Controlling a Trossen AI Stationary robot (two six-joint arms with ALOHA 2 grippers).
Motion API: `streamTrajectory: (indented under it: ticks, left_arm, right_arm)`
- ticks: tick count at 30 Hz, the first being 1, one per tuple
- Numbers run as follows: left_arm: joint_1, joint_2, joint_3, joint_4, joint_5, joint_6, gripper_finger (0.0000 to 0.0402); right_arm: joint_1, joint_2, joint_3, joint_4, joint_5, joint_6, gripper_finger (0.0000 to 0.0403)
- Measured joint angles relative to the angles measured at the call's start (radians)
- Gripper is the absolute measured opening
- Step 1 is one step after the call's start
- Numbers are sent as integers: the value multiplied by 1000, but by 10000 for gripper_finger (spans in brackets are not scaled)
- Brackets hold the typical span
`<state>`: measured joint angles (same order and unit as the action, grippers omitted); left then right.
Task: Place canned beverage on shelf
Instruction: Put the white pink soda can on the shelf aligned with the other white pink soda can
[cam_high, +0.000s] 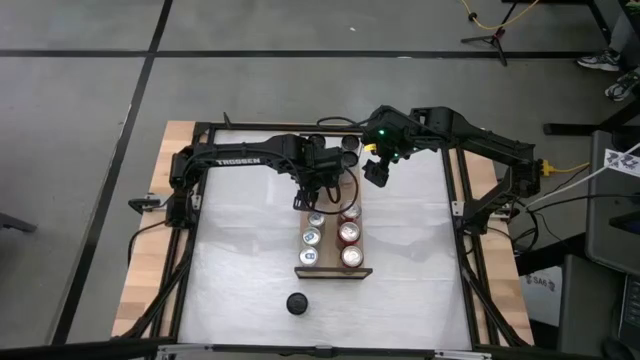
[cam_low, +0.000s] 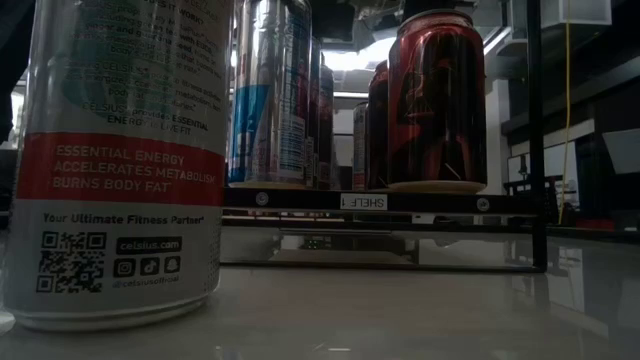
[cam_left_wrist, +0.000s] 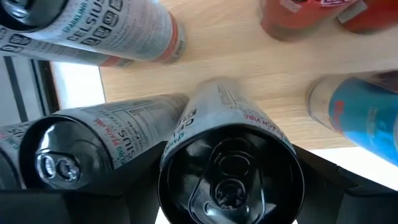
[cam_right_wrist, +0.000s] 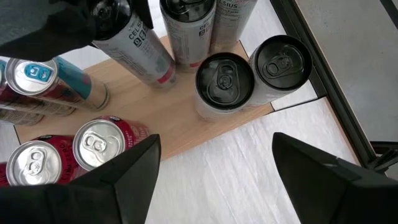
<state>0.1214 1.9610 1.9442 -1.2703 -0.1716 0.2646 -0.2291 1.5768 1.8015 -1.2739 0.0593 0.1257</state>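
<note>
Closest to the low camera stands a white Celsius can (cam_low: 120, 160) on the counter (cam_low: 400, 310), apart from the shelf (cam_high: 333, 268). Behind it the shelf carries blue-and-silver cans (cam_high: 311, 237) on one side and red cans (cam_high: 349, 232) on the other. At the shelf's far end the left gripper (cam_left_wrist: 230, 186) is clamped on a white black-topped can (cam_left_wrist: 231, 163). Beside it, the right gripper (cam_right_wrist: 214, 171) hovers with fingers apart, holding nothing, above more black-topped cans (cam_right_wrist: 224, 81).
</note>
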Motion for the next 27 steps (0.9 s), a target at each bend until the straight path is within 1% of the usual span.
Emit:
streamTrajectory:
  ticks: [9, 13, 18, 27]
  left_arm:
    - [-16, 0, 0, -14, 10, 1, 267]
    - [-17, 0, 0, -43, 13, 33, 267]
    - [-17, 0, 0, -35, -1, 26, 267]
    - [-17, 0, 0, -30, 6, 26, 267]
  right_arm:
    - [0, 0, 0, 0, 0, 0, 298]
    - [0, 0, 0, 0, 0, 0, 298]
    - [0, 0, 0, 0, 0, 0, 298]
    - [0, 0, 0, 0, 0, 0, 298]
